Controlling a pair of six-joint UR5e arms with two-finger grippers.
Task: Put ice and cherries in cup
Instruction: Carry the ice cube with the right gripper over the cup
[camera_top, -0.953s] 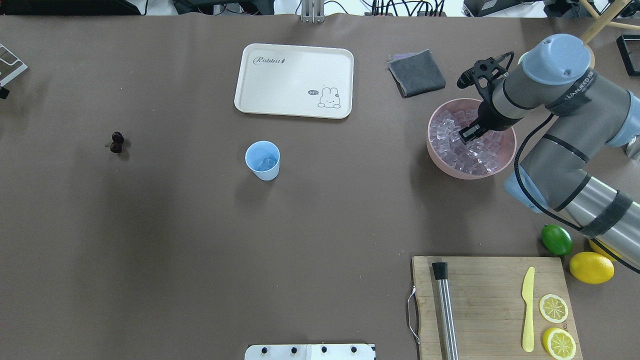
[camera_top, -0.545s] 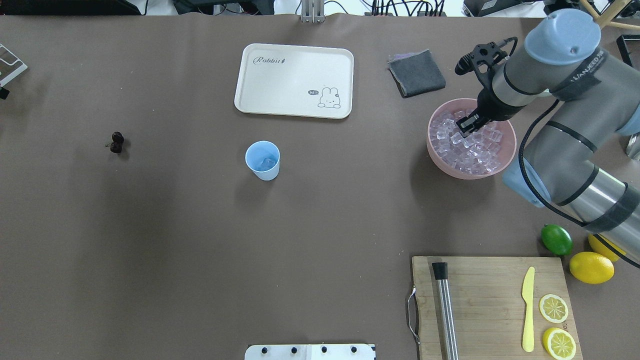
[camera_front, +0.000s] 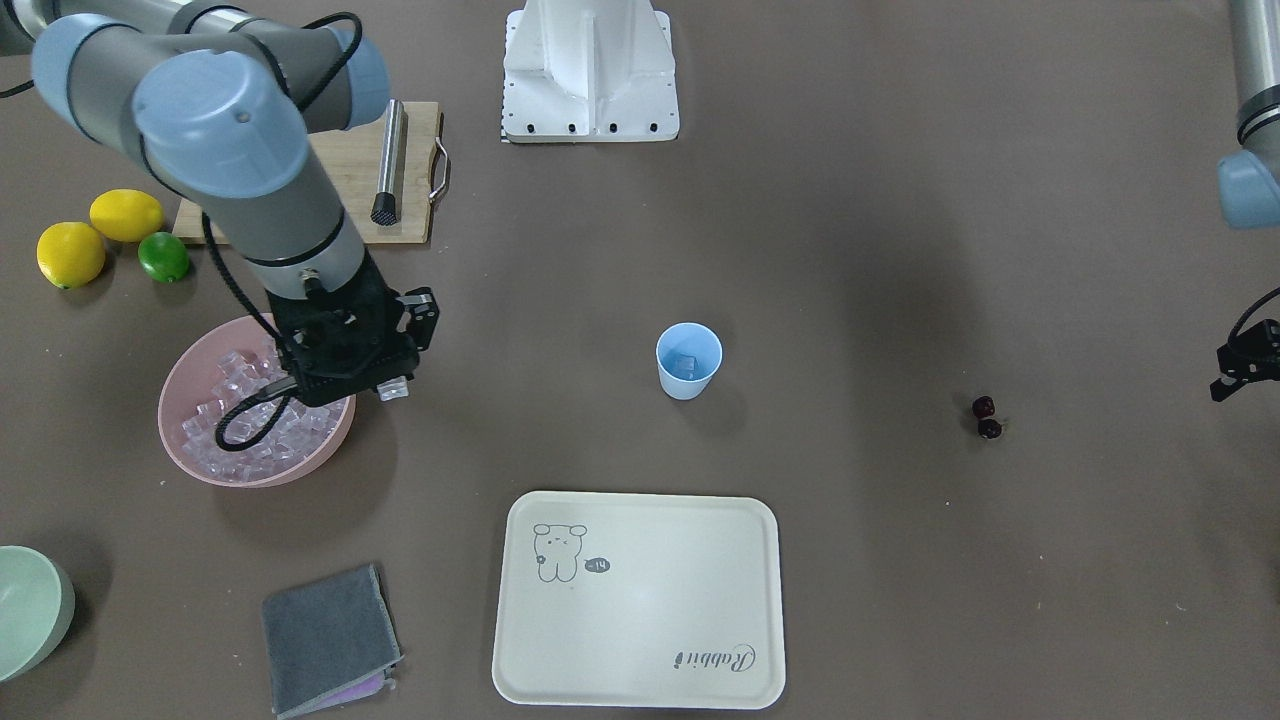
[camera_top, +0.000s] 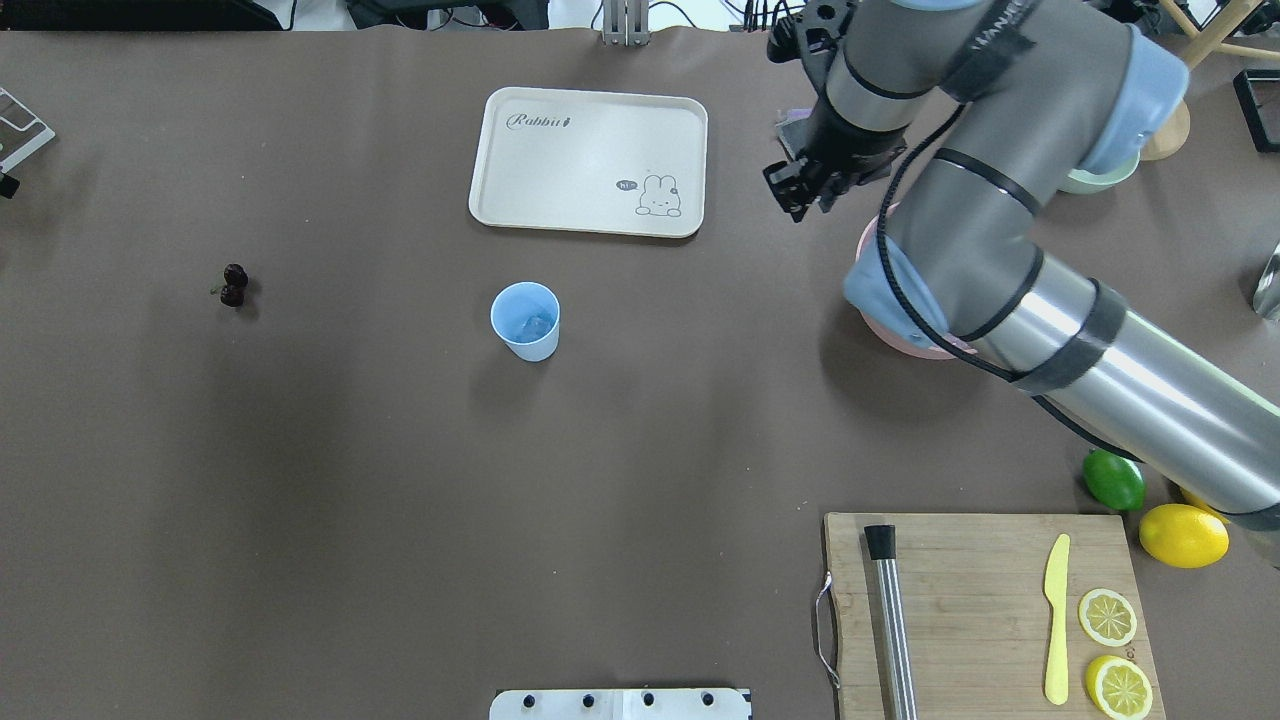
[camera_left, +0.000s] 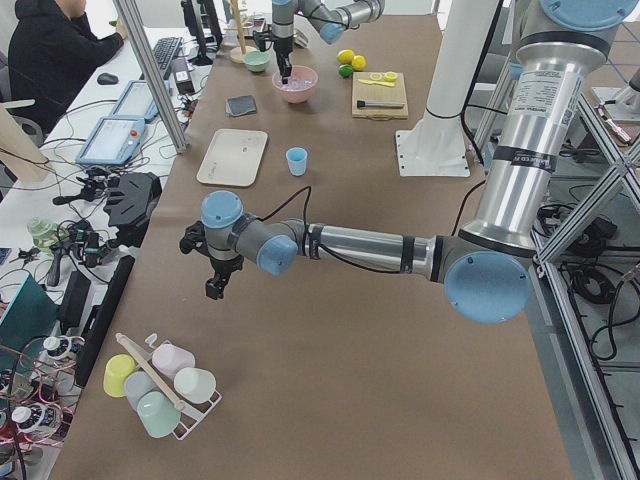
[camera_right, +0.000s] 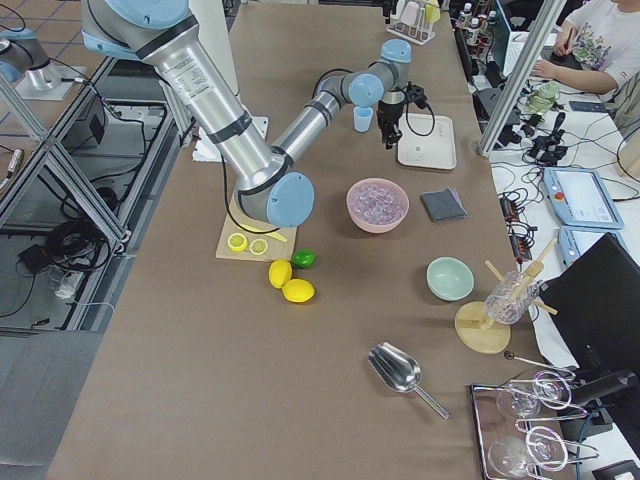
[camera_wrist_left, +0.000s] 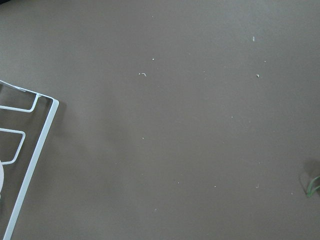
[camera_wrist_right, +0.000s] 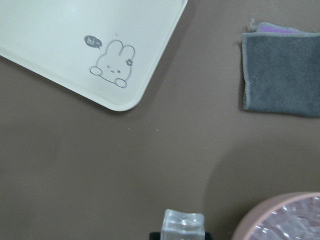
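My right gripper (camera_top: 800, 195) is shut on a clear ice cube (camera_wrist_right: 184, 224) and holds it above the table, just left of the pink bowl (camera_front: 200, 455). In the front view the ice cube (camera_front: 393, 388) shows at the fingertips. More ice (camera_front: 235, 400) fills that bowl. The light-blue cup (camera_top: 526, 320) stands upright mid-table with an ice cube inside. The cherries (camera_top: 234, 285) lie on the table far to the left. My left gripper (camera_front: 1240, 365) is at the table's left end, away from everything; I cannot tell whether it is open.
A cream tray (camera_top: 588, 160) lies behind the cup. A grey cloth (camera_wrist_right: 282, 72) lies beside the pink bowl. A cutting board (camera_top: 980, 600) with a muddler, a knife and lemon slices is at the front right, with lemons and a lime (camera_top: 1113, 478) beside it.
My right gripper has risen out of the pink bowl with an ice cube and moved left and away, past the bowl's rim. The cup and the cherries have not moved.
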